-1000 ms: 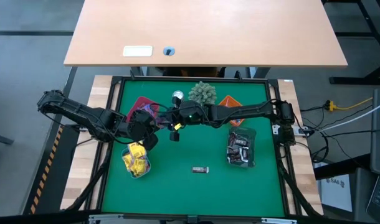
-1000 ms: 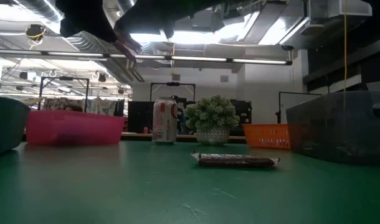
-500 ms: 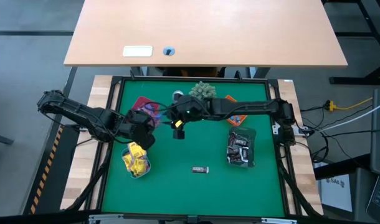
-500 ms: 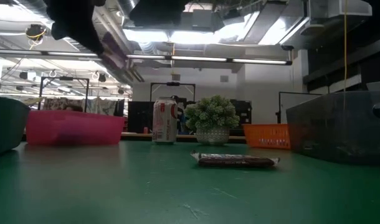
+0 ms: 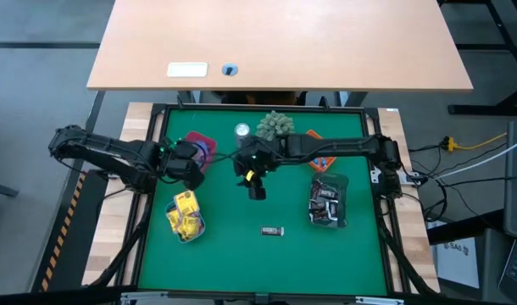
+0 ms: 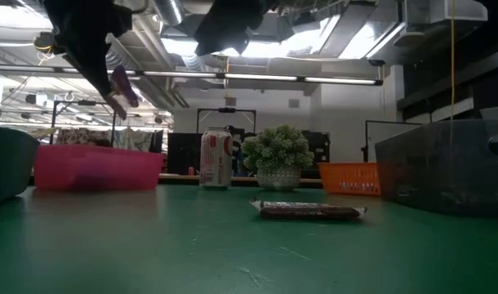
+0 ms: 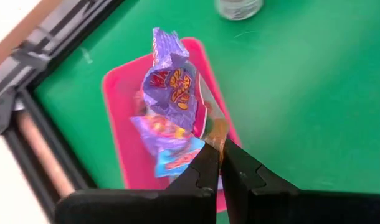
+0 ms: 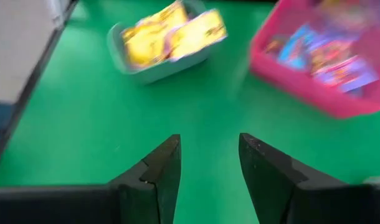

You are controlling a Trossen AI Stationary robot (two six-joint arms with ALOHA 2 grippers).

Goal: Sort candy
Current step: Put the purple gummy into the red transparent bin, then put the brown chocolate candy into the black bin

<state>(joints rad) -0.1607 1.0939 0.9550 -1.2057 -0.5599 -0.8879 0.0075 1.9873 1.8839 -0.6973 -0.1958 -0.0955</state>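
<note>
the left gripper [image 7: 216, 163], pinched on a purple candy packet [image 7: 172, 87], hangs over the pink tray [image 5: 201, 141]; an early release could drop it on the mat. mid-table, the right gripper [image 8: 209, 168] is parted and empty; dark bar [image 5: 272, 230] lies loose.

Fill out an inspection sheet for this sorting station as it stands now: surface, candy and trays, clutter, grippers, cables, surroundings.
Surface: green mat, mostly bare.
Job's things: pink tray holds purple packets; clear tray holds yellow packets; grey tray holds dark bars; orange tray partly hidden; one dark bar loose on the mat.
Clutter: silver can, spiky plant ball.
Grippers: left gripper shut on purple packet above the pink tray; right gripper open, empty, over the mat.
Cables: yellow cable on the floor.
Surroundings: wooden desk behind.
</note>
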